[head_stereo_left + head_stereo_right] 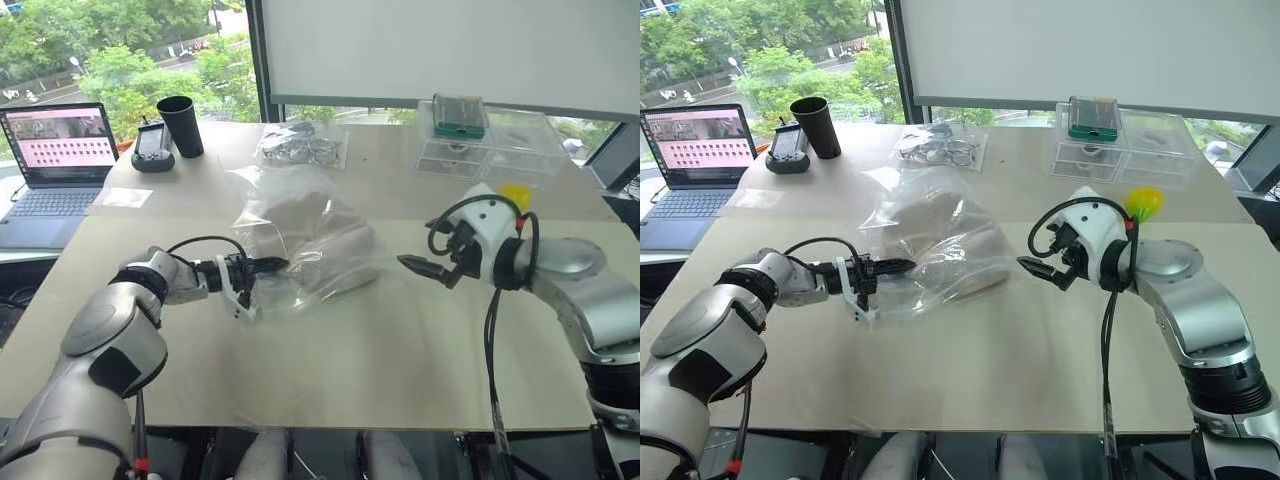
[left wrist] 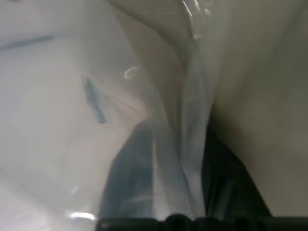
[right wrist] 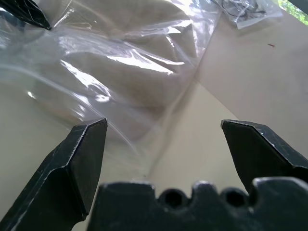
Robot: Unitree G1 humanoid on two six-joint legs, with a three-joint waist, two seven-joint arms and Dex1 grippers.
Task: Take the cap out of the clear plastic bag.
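Daylight from the windows fell across a pale table (image 1: 330,370) — laptop (image 1: 58,160) and black cup (image 1: 181,125) at the upper left of the frame, clear boxes (image 1: 490,150) at the upper right. Mid-frame lay the clear plastic bag (image 1: 300,240), the cap (image 1: 325,235) inside it, a soft cream mound. Its long axis seemed to run from upper left to lower right; which way the brim pointed I could not tell. The left gripper (image 1: 262,267) had film between its fingers, but whether it pinched I cannot tell. The right gripper (image 1: 425,268) hung wide open and empty, just right of the bag. Both things looked light and floppy — the slick bag best pinched at an edge, the cap by its brim.
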